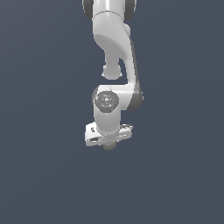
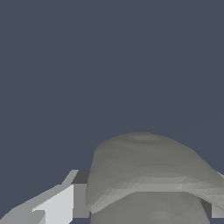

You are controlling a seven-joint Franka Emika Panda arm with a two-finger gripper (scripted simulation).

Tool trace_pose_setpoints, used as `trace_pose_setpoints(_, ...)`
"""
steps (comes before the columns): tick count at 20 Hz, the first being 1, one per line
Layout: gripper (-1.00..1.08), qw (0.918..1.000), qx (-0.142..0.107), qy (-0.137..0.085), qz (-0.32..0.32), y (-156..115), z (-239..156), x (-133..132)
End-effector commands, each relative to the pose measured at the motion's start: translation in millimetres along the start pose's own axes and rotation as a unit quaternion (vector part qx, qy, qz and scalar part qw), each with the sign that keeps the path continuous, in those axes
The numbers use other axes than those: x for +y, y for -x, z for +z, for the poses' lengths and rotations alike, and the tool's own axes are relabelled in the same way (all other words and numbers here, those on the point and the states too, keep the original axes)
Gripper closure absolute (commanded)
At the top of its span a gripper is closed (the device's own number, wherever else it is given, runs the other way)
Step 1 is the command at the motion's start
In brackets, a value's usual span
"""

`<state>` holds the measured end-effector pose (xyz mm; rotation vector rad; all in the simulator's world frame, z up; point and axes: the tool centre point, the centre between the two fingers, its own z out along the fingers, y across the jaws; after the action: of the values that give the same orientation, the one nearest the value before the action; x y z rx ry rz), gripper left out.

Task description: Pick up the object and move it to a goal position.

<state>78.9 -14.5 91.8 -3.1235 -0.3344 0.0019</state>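
Observation:
The object [image 1: 109, 146] is a small pale grey-beige lump that peeks out just under the white gripper [image 1: 109, 141] in the middle of the exterior view. The arm comes down from the top of that view and hides most of the object. In the wrist view the object [image 2: 146, 168] looms large and rounded between the two fingers [image 2: 65, 203]. The gripper [image 2: 144, 208] is shut on it, with one finger against each side. The second finger shows only as a sliver at the picture's edge. The object's notched top is in plain view there.
A plain dark blue-grey surface [image 1: 43, 175] fills the background all around the arm in both views. No other objects, containers or edges show, and no goal marker shows.

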Motion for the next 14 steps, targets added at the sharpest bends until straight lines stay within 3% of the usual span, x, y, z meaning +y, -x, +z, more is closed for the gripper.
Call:
trace_pose_setpoints(1,1.08,1.0000,0.001,0.000,0.000,13,-17,5)
trace_pose_setpoints(14,1.08,1.0000,0.001,0.000,0.000,89,-113,32)
